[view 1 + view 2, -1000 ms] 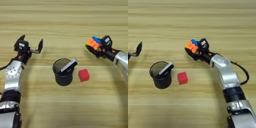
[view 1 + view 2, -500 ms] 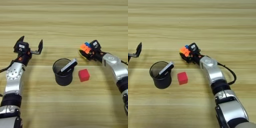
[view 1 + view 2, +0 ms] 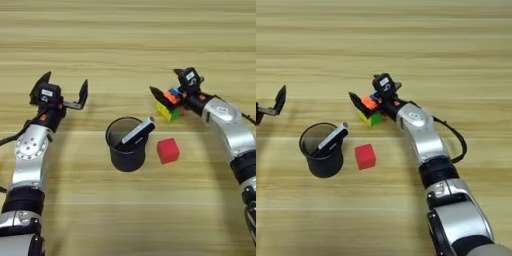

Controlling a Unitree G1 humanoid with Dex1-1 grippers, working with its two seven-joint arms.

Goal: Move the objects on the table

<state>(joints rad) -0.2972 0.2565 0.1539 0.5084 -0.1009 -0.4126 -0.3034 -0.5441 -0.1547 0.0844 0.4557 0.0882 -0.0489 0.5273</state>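
Black and cylindrical, the cup (image 3: 127,147) stands nearest on the wood-grain table (image 3: 125,45), with a black-and-silver marker (image 3: 136,132) leaning across its rim, the tip pointing up to the right. Just right of the cup, apart from it, sits the small red cube (image 3: 168,150). Farther back and to the right, the multicoloured puzzle cube (image 3: 169,105) rests on the table between the two black fingers of the right gripper (image 3: 167,89), whose fingers are spread wider than the cube rather than pinching it. Well to the left, the left gripper (image 3: 64,85) hangs over bare wood with its fingers spread apart, holding nothing.
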